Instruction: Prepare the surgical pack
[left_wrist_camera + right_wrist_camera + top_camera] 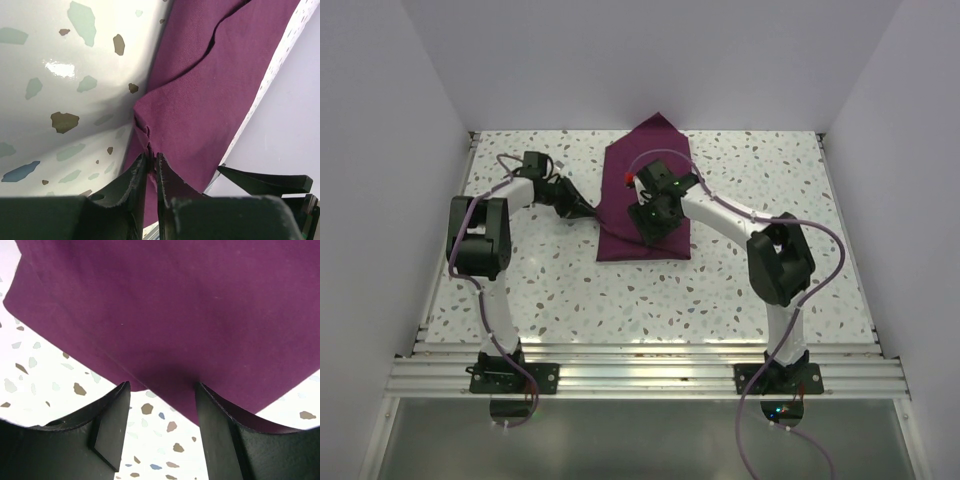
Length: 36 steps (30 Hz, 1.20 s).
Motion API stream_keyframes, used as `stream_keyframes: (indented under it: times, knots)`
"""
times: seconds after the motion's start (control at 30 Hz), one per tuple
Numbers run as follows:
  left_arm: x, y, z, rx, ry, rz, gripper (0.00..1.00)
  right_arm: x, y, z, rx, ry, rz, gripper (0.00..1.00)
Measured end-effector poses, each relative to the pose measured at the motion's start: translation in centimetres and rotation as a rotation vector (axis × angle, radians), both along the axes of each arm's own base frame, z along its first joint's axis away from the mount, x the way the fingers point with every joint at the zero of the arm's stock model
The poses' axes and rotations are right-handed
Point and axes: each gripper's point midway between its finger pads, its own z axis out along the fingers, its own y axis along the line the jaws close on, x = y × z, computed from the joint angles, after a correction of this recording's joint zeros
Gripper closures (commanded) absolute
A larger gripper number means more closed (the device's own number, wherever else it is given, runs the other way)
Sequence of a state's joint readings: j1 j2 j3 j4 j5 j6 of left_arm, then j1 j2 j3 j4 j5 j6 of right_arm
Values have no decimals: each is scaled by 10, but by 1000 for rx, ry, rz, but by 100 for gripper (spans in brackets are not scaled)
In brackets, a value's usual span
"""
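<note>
The surgical pack (642, 150) is a plum-purple cloth bundle lying folded in the middle of the speckled table, with one corner pointing toward the back wall. Its contents are hidden by the cloth. My left gripper (592, 213) is at the bundle's left edge. In the left wrist view this gripper (151, 160) is shut on a bunched fold of the purple cloth (200, 100). My right gripper (648, 226) hovers over the bundle's near half. The right wrist view shows it (162, 387) open, its fingers straddling the near edge of the cloth (165, 305) and holding nothing.
White walls close in the speckled table (770, 290) on the left, back and right. A metal rail (640, 372) with the arm bases runs along the near edge. A small red spot (629, 177) shows on the right wrist.
</note>
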State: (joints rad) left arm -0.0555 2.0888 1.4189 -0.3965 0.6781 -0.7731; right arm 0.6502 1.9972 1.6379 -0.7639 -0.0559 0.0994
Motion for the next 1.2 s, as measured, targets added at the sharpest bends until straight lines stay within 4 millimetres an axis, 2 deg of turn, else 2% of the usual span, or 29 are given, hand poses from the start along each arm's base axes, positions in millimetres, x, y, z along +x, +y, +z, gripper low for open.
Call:
stream_keyframes:
  times: [0.2,0.47,0.63,0.77,0.9,1.2]
  knots:
    - [1,-1,1,-1,-4,-3,90,-2,4,-2,-21,-15,23,43]
    - [1,-2,3,0,-3,-6,93,3,-9,-11,-86,-40,-7,57]
    - [2,-3,5,-2,-9,-9,94,2,-14,-16,-105,-41,-16,85]
    - [2,-3,6,-4,-9,-11,95,1,-16,-21,-109,-45,-24,99]
    - [2,-4,7,-8,-9,-15,95,1,-20,-20,-110,-64,-35,100]
    - [-8,-14,8,-24,16,-48,95,-8,-39,2,-106,-138,-64,100]
